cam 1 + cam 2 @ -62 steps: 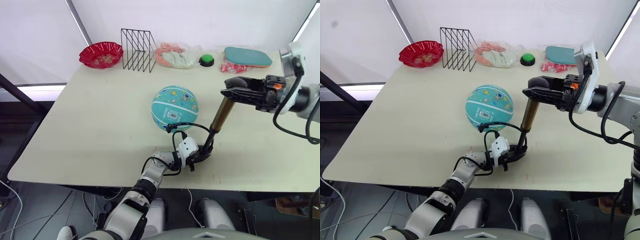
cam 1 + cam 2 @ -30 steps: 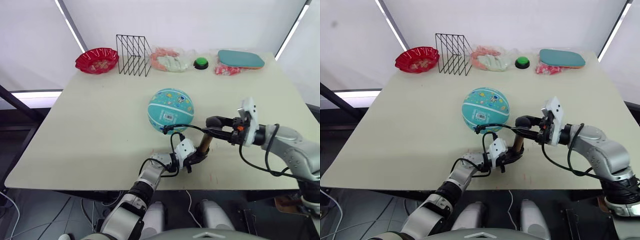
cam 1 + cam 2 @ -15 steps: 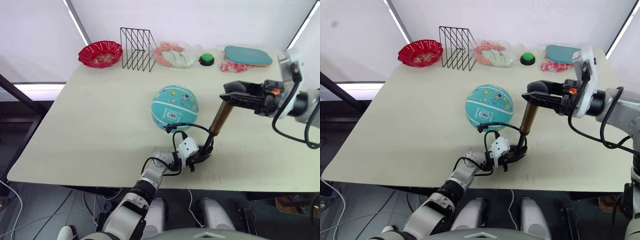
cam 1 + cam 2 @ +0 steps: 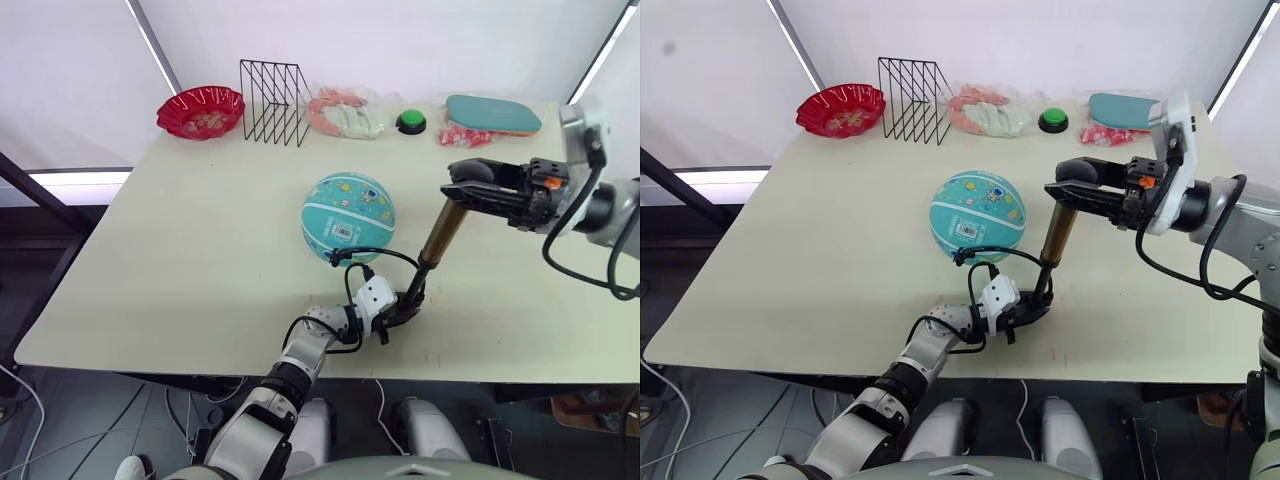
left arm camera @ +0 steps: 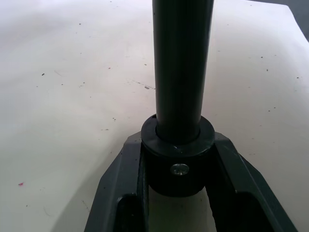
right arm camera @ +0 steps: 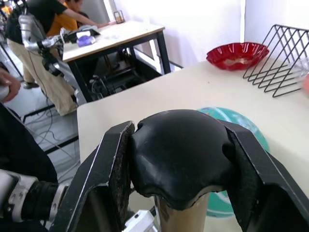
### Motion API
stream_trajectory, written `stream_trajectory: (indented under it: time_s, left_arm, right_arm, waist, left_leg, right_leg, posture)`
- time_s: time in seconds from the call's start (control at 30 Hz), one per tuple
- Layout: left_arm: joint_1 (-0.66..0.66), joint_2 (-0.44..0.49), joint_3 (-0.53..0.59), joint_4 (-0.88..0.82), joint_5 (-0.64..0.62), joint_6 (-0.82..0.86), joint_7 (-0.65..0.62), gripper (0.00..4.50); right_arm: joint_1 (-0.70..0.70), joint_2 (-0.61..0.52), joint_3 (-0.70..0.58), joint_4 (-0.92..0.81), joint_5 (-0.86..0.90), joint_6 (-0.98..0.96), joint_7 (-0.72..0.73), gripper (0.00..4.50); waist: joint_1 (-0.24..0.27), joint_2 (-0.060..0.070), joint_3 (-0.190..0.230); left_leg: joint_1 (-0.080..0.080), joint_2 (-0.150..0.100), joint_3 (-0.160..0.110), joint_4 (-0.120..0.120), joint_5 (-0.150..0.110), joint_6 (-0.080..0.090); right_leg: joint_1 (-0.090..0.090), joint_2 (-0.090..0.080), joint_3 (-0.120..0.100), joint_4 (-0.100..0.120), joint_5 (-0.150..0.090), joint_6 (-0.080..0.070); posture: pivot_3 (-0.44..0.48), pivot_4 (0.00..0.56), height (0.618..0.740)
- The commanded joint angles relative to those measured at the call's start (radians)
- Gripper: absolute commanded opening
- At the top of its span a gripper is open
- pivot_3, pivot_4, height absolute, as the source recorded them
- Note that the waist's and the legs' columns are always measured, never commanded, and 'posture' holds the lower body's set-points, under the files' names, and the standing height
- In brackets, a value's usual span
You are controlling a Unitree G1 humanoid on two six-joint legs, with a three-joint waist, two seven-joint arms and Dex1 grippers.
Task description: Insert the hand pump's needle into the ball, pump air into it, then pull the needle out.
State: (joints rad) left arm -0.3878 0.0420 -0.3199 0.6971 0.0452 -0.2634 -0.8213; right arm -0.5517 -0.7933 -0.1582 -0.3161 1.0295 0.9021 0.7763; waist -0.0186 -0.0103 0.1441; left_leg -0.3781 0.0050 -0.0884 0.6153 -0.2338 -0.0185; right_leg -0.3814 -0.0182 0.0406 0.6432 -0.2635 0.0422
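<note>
One hand pump (image 4: 437, 237) stands tilted on the worktop (image 4: 180, 240), just beside the ball (image 4: 349, 217) on the side away from the red bowl (image 4: 201, 109), its handle end leaning away from the ball. Pump is extended: bronze barrel raised, thin dark rod running down to the black base cap. Thin black hose (image 4: 378, 254) loops from the base toward the ball's near underside; the needle itself is too small to make out, so whether it is seated in the valve cannot be told.

Left hand (image 4: 397, 311) is closed around the pump's base cap, both fingers pressed to its sides, pinning it to the worktop. Right hand (image 4: 1072, 189) is clamped on the black top handle, fingers flat against either side of the knob.

Judged step: pumping, at the top of a stroke.

Risks:
- Pump leans; a downstroke not in line with the rod could bend it or kick the base out of the left hand.
- Ball rests free on the worktop. Hose tug could roll it and work the needle loose.
- Smooth rounded handle may slip between the fingers under load.

Wire rack (image 4: 274, 101), green button (image 4: 410, 121) and teal pad (image 4: 492, 113) lie well beyond the ball, clear of the work.
</note>
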Motion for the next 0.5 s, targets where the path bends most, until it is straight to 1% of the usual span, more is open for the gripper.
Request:
stream_trajectory:
  time_s: [0.03, 0.13, 0.27, 0.3, 0.37, 0.5]
  left_arm:
    - [0.055, 0.015, -0.006, 0.062, 0.008, 0.04, -0.002, 1.05]
    - [0.055, 0.015, -0.003, 0.06, 0.008, 0.044, 0.001, 1.05]
    - [0.055, 0.017, -0.001, 0.061, 0.008, 0.046, 0.002, 1.05]
    - [0.055, 0.018, 0.0, 0.062, 0.009, 0.046, 0.002, 1.05]
    - [0.054, 0.019, 0.002, 0.065, 0.008, 0.045, 0.002, 1.05]
    - [0.051, 0.024, 0.003, 0.07, 0.009, 0.042, -0.001, 1.05]
  right_arm:
    - [0.097, 0.039, 0.148, 0.046, -0.15, -0.034, 0.008, 2.03]
    - [0.139, 0.063, 0.217, 0.064, -0.226, -0.084, 0.03, 2.03]
    - [0.194, 0.151, 0.333, 0.159, -0.351, -0.188, 0.042, 2.03]
    - [0.207, 0.17, 0.358, 0.181, -0.382, -0.212, 0.047, 2.03]
    - [0.228, 0.198, 0.392, 0.213, -0.429, -0.255, 0.062, 2.03]
    - [0.272, 0.224, 0.443, 0.257, -0.507, -0.316, 0.083, 2.03]
  waist:
    - [-0.004, 0.0, -0.004]
    - [-0.014, 0.004, -0.009]
    - [-0.026, 0.005, -0.015]
    - [-0.026, 0.005, -0.018]
    - [-0.026, 0.005, -0.018]
    - [-0.025, 0.001, -0.021]
  left_leg:
    - [0.0, 0.0, 0.0, 0.0, 0.0, 0.0]
    - [0.001, 0.001, 0.0, 0.0, 0.0, 0.0]
    - [0.003, 0.002, 0.0, -0.001, 0.0, 0.0]
    - [0.003, 0.002, 0.001, -0.001, 0.0, 0.0]
    - [0.011, 0.002, 0.001, -0.002, 0.0, 0.0]
    - [0.013, 0.002, 0.001, -0.003, 0.0, 0.0]
  right_leg:
    - [0.001, 0.0, 0.0, 0.0, 0.0, 0.0]
    - [0.002, 0.001, 0.0, 0.0, 0.0, 0.0]
    - [0.005, 0.002, 0.0, 0.0, 0.0, 0.0]
    - [0.005, 0.002, 0.0, 0.0, 0.0, 0.0]
    - [0.007, 0.002, 0.0, 0.0, 0.0, 0.0]
    - [0.008, 0.002, 0.001, 0.0, -0.001, -0.001]
  posture:
    - [0.0, 0.15, 0.74]
    - [0.0, 0.15, 0.74]
    - [0.0, 0.15, 0.74]
    - [0.0, 0.15, 0.74]
    - [0.0, 0.15, 0.74]
    - [0.0, 0.15, 0.74]
